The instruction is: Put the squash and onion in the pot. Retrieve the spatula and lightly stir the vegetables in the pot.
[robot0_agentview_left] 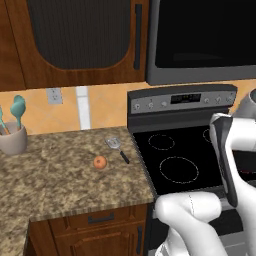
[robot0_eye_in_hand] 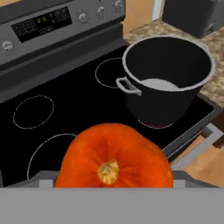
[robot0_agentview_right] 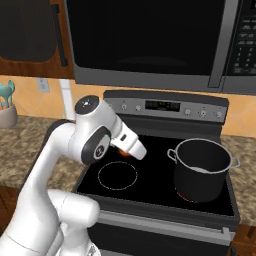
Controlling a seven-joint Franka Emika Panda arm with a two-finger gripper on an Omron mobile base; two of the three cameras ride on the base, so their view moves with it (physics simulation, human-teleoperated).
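Note:
Large and close in the hand view is the bright orange-red squash [robot0_eye_in_hand: 114, 157], with my gripper [robot0_eye_in_hand: 113, 181] shut on it above the front of the black stovetop [robot0_eye_in_hand: 65, 87]. The fingers are in view below the squash. The black pot [robot0_eye_in_hand: 168, 74] stands on the right front burner, up and to the right of the squash; its pale bottom shows and nothing lies in it. From the right base, my hand [robot0_agentview_right: 131, 143] hovers over the stove, left of the pot [robot0_agentview_right: 202, 167]. The onion [robot0_agentview_left: 100, 161] and the spatula [robot0_agentview_left: 116, 146] lie on the granite counter left of the stove.
A cup of teal utensils [robot0_agentview_left: 12, 136] stands at the counter's far left. A microwave [robot0_agentview_right: 150, 40] hangs over the stove, with the control panel [robot0_agentview_right: 165, 106] behind the burners. A dark appliance [robot0_eye_in_hand: 192, 15] sits on the counter right of the stove.

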